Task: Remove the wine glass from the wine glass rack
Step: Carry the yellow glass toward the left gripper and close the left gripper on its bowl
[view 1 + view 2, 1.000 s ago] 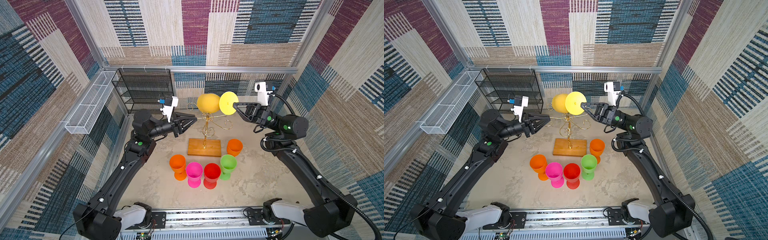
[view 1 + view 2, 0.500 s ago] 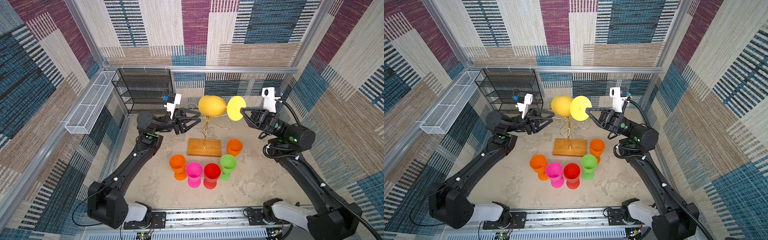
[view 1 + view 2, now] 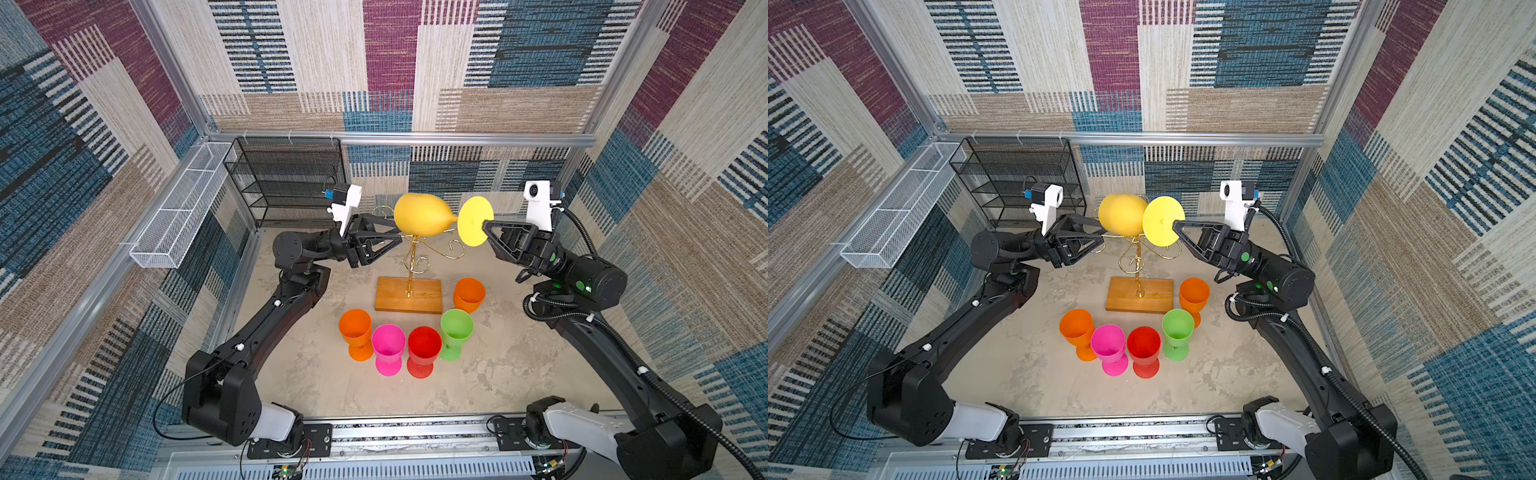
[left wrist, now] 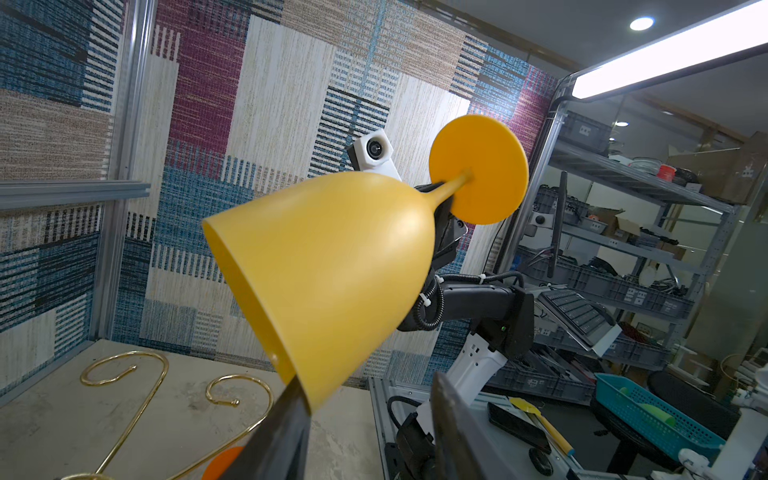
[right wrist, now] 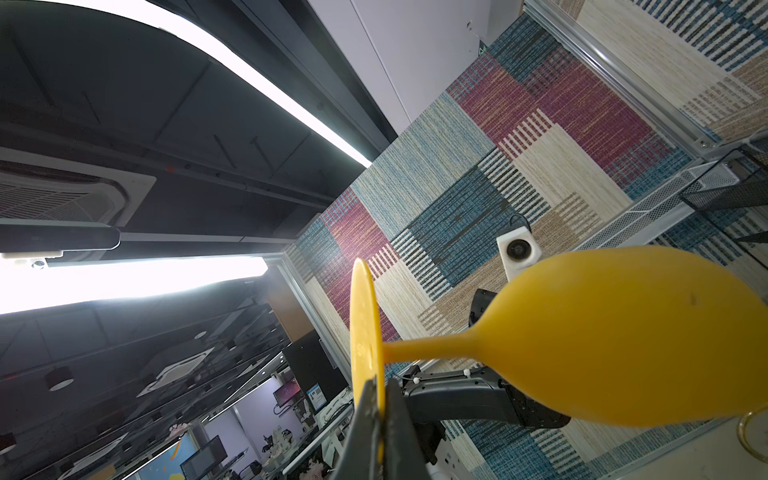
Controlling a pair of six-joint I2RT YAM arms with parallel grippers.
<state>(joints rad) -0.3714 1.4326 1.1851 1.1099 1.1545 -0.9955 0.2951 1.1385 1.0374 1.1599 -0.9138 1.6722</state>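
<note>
A yellow wine glass (image 3: 419, 216) (image 3: 1121, 214) hangs on its side above the wine glass rack (image 3: 411, 257) (image 3: 1136, 257), a gold wire stand on a wooden base. My right gripper (image 3: 484, 226) (image 3: 1175, 226) (image 5: 380, 386) is shut on the edge of the glass's round foot (image 5: 363, 332). My left gripper (image 3: 397, 230) (image 3: 1100, 233) (image 4: 368, 380) stands open at the bowl's rim (image 4: 286, 365), one finger against it. In the left wrist view the rack's scroll arms (image 4: 137, 374) lie below the bowl (image 4: 332, 270), apart from it.
Several plastic goblets stand in front of the rack's base: orange (image 3: 355, 332), pink (image 3: 388, 347), red (image 3: 424, 349), green (image 3: 456, 330) and a second orange (image 3: 469, 293). A black mesh shelf (image 3: 286, 183) stands at the back left. A white mesh basket (image 3: 178, 212) hangs on the left wall.
My right gripper has carried the glass a little to the right. My left gripper has closed in on the bowl's rim and its jaws have spread wider.
</note>
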